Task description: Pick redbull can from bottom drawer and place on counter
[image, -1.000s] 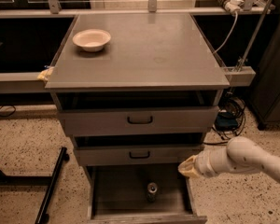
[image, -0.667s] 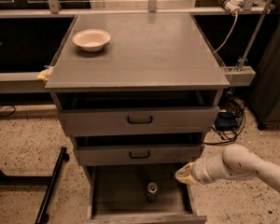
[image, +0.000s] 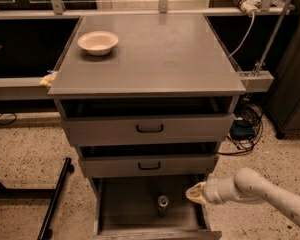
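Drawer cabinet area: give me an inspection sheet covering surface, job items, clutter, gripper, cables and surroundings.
Surface: counter, flat grey top.
Job's things: can standing upright on the floor of the open bottom drawer.
Clutter: bowl at the counter's back left.
Gripper: gripper at the bottom drawer's right edge, right of the can, not touching it.
Cables: white cable hanging beside the counter's right side; black cables heaped on the floor below.
Surroundings: speckled floor; black stand leg at left.
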`<state>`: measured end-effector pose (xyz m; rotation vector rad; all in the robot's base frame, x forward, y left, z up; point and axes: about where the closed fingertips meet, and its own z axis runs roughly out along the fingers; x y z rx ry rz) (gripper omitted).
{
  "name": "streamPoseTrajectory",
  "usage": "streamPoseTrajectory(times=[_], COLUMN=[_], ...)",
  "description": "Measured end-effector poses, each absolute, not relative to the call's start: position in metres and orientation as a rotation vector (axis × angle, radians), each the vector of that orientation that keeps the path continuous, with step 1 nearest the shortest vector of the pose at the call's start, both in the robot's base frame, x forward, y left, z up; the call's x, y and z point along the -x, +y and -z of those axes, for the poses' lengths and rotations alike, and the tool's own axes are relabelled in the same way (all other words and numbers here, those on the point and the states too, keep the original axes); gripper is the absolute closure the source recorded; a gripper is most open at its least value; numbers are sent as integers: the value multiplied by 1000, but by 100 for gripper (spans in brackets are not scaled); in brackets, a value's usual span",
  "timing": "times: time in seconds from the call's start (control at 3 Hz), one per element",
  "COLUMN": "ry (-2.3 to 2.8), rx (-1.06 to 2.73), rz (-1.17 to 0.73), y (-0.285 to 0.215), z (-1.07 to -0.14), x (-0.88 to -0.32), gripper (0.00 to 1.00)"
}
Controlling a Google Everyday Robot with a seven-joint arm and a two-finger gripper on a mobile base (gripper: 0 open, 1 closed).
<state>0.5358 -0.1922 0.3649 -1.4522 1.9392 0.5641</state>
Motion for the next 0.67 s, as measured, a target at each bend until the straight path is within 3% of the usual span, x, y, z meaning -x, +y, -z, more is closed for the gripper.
streamPoseTrajectory(times=[0.67], ry=[1851], rx=[1434], rz=[-631], y=[-175], z=[-288], x=[-545], gripper=[100])
